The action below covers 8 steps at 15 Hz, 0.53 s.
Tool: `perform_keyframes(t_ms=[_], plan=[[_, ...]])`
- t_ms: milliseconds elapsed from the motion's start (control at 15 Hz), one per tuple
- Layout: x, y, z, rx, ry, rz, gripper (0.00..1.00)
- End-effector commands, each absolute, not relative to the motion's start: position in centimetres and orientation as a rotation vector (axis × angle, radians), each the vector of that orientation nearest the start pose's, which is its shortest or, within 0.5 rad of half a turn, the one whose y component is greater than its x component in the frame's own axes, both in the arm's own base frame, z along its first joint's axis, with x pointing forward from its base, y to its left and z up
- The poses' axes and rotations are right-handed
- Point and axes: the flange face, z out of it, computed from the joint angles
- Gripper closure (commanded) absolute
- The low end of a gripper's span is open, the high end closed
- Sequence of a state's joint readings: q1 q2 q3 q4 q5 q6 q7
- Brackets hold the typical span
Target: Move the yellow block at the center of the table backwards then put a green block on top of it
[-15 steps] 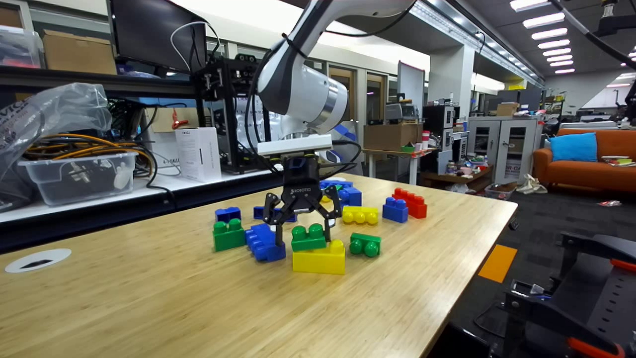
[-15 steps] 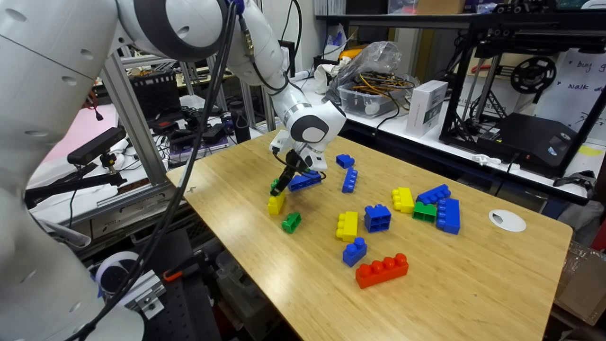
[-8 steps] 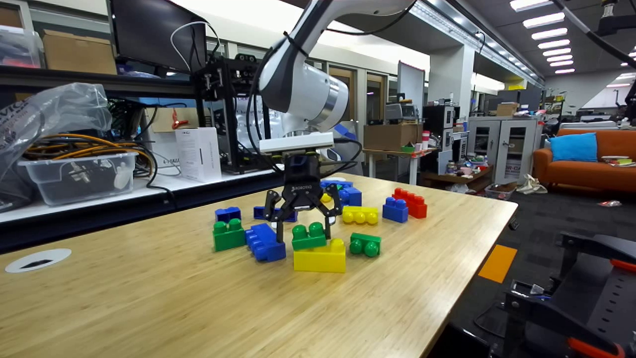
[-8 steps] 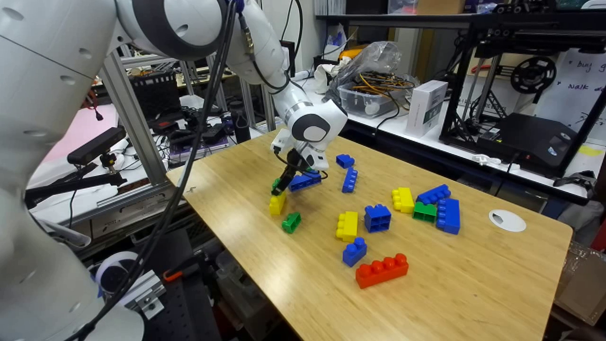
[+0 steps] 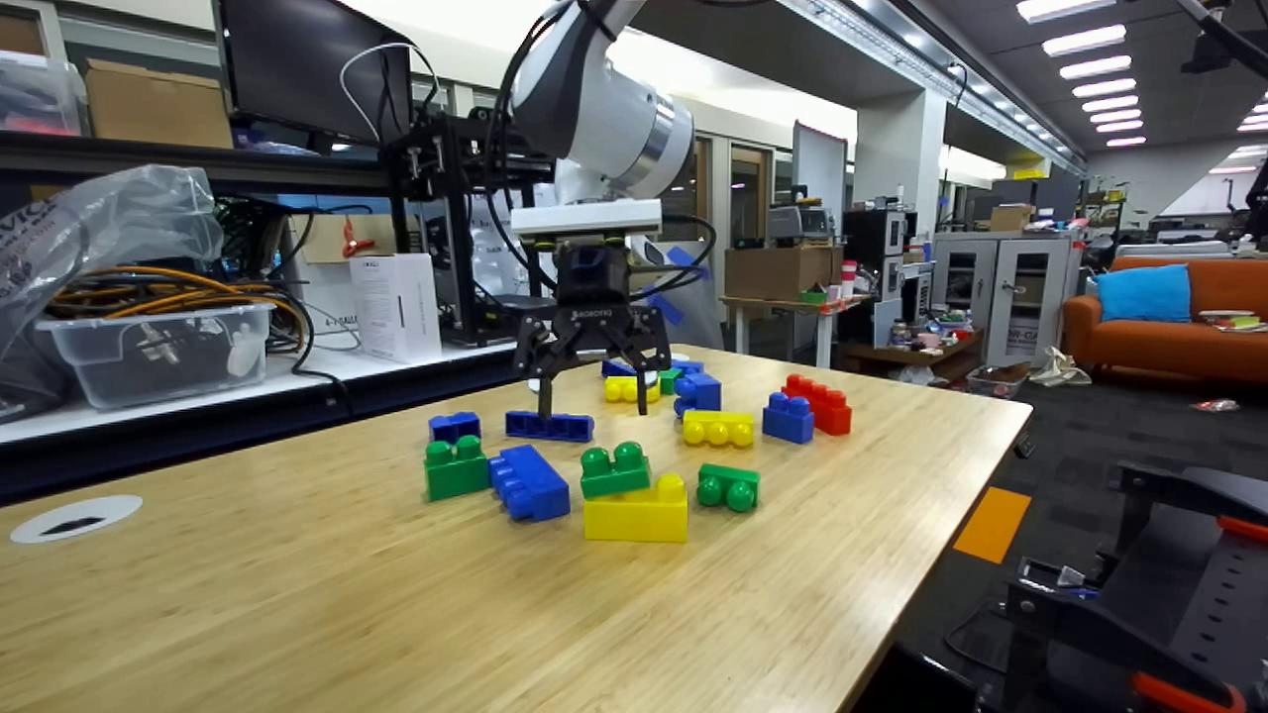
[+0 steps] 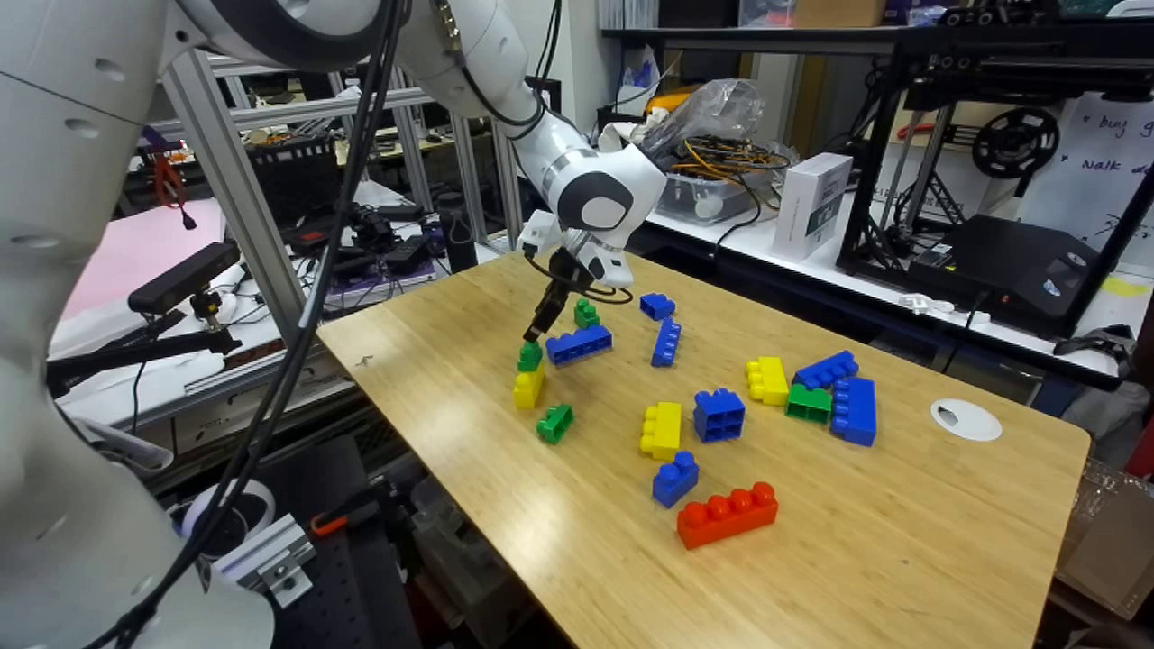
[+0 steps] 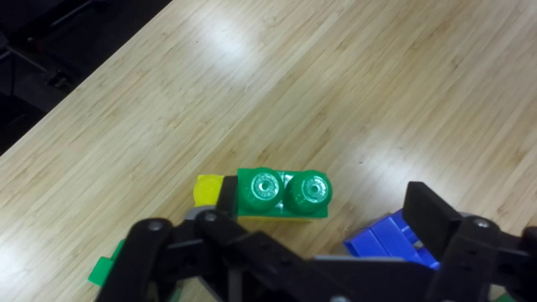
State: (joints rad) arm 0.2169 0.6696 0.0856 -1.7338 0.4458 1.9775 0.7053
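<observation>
The wide yellow block (image 5: pixel 636 519) lies on the light-wood table (image 5: pixel 396 614). On its left part in that exterior view rests the green block (image 5: pixel 616 475), looking slightly tilted, while a yellow stud stays bare at the right. Above and behind this pair hangs my gripper (image 5: pixel 593 410), fingers spread wide with nothing between them. In the wrist view the green block (image 7: pixel 285 193) shows two studs between the spread fingers, and one finger (image 7: pixel 227 195) covers part of the yellow block (image 7: pixel 206 189). The stack also shows in an exterior view, with the green block (image 6: pixel 529 357) just below my gripper (image 6: pixel 532 336).
A loose green brick (image 5: pixel 730 487) lies right of the stack, a blue brick (image 5: pixel 530 483) and another green brick (image 5: pixel 456 468) to its left. Farther back are a yellow brick (image 5: pixel 717 429), a blue brick (image 5: pixel 788 418) and a red brick (image 5: pixel 818 401).
My gripper has risen from around the green block to above it, its fingers spread throughout. The green block stays on the yellow block, both in nearly the same place.
</observation>
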Motion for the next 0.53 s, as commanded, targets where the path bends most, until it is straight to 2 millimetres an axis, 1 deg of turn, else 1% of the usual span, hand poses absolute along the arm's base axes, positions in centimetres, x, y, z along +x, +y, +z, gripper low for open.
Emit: perform_keyframes(t_ms=[0,67,133,333,400,467], plan=[[58.29,20.28,17.86,-2.744,0.911,0.821,0.0],[58.53,20.35,17.84,-2.752,0.911,0.794,0.12],[58.55,20.35,17.81,-2.759,0.906,0.784,0.26],[58.53,20.59,18.12,-2.79,0.9,0.748,0.48],[58.45,20.68,18.32,-2.817,0.861,0.735,0.55],[58.47,20.94,18.66,-2.825,0.857,0.704,0.62]])
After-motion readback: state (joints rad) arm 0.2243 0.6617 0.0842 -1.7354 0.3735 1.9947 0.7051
